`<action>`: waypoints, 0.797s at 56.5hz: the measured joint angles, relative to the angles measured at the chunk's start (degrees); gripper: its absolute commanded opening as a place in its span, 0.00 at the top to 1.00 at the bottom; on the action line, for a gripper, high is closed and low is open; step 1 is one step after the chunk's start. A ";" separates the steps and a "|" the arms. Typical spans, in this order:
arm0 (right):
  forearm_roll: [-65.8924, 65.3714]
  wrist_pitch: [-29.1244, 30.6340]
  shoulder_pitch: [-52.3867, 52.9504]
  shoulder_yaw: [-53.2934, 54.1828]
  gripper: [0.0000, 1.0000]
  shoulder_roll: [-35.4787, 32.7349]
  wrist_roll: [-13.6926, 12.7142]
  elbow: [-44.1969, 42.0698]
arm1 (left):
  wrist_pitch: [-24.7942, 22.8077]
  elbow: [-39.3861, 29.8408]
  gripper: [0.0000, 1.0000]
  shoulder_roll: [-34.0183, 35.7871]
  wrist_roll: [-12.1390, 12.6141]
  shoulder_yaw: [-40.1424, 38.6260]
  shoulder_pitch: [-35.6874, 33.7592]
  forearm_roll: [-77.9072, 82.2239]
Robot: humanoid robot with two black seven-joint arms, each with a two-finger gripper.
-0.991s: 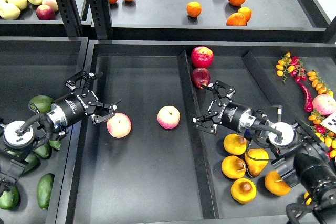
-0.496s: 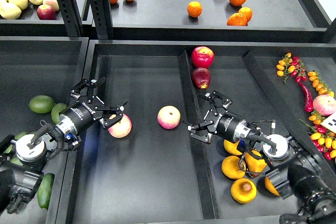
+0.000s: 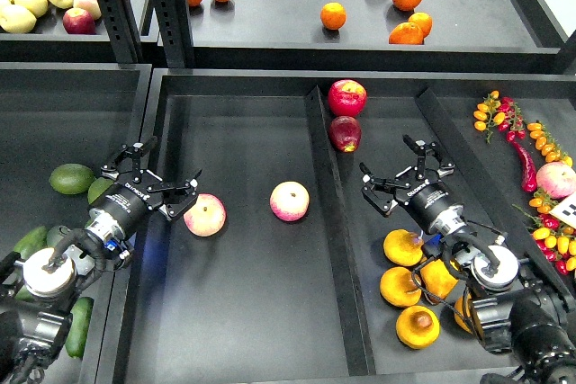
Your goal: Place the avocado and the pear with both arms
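Note:
My left gripper (image 3: 158, 174) is open and empty, hovering over the left edge of the middle bin, just left of a pink-yellow apple (image 3: 205, 215). My right gripper (image 3: 402, 166) is open and empty above the right compartment, a little up and left of several golden-yellow pears (image 3: 401, 247); one pear at the front (image 3: 418, 326) shows a brown patch. Green fruits (image 3: 71, 178) lie in the left bin beside and under my left arm. A darker one (image 3: 30, 241) is partly hidden by the arm, and I cannot tell whether it is the avocado.
A second pink-yellow apple (image 3: 290, 201) lies mid-bin. Two red apples (image 3: 346, 97) sit at the back by the black divider (image 3: 325, 222). Small tomatoes and chillies (image 3: 526, 146) are at the right. Oranges (image 3: 332, 15) and more apples (image 3: 78, 20) are on the upper shelf.
My right gripper has swung from the divider to the right and up, over the right compartment. My left gripper has drawn back a little to the left, away from the apple.

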 measured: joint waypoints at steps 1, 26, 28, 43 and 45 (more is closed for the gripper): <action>0.00 0.00 -0.42 -0.06 0.00 0.00 0.01 0.46 | 0.00 -0.80 0.00 0.00 0.01 0.00 0.42 0.00; 0.01 0.00 -9.99 -0.45 0.00 0.00 0.45 16.53 | 0.00 -16.58 0.00 0.02 0.09 0.50 11.21 0.07; 0.01 0.00 -11.00 -0.63 0.00 0.00 0.45 17.32 | 0.00 -17.10 0.00 0.02 0.09 0.50 12.05 0.14; -0.07 0.00 -18.88 -1.59 0.00 0.00 0.27 22.53 | 0.00 -20.47 0.00 0.02 -0.06 0.46 17.36 0.59; -0.08 0.00 -19.46 -1.60 0.00 0.00 0.22 23.11 | 0.00 -21.13 0.00 0.02 -0.07 0.46 17.57 0.65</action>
